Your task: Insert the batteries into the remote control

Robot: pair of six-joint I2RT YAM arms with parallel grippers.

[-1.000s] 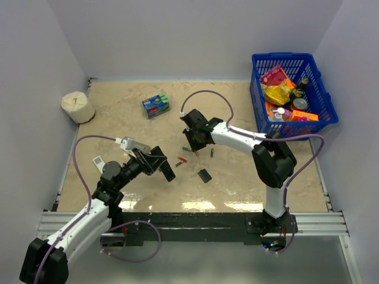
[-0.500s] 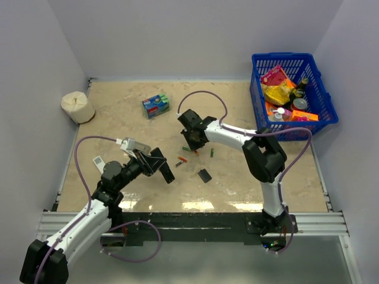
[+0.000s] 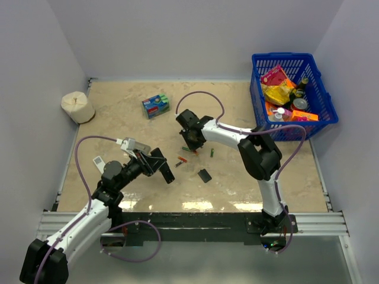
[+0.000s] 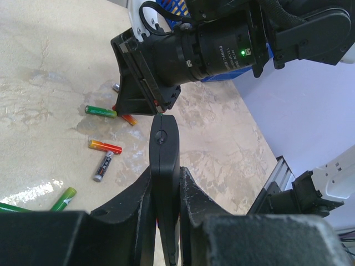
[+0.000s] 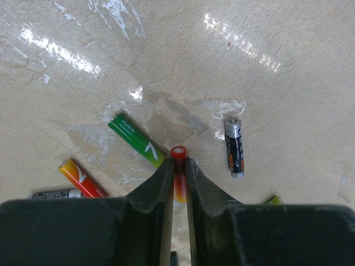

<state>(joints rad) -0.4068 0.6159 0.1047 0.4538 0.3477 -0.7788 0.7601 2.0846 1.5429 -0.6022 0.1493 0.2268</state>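
Observation:
My left gripper (image 4: 166, 174) is shut on the slim black remote control (image 4: 165, 149) and holds it edge-up above the table; it also shows in the top view (image 3: 164, 167). My right gripper (image 5: 178, 163) is shut on an orange-red battery (image 5: 178, 178), whose red end sticks out past the fingertips. Loose batteries lie on the table around it: a green one (image 5: 136, 139), a black-and-silver one (image 5: 234, 147) and another orange-red one (image 5: 82, 178). In the top view the right gripper (image 3: 190, 137) is over the scattered batteries (image 3: 183, 158). The small black back cover (image 3: 205, 175) lies on the table.
A blue-green packet (image 3: 156, 106) lies at the back centre. A tissue roll (image 3: 77, 107) stands at the back left. A blue basket (image 3: 293, 94) full of items stands at the back right. A white remote (image 3: 98, 163) lies left of my left arm.
My right gripper has shifted a little to the left over the batteries. The left arm and the remote have not moved.

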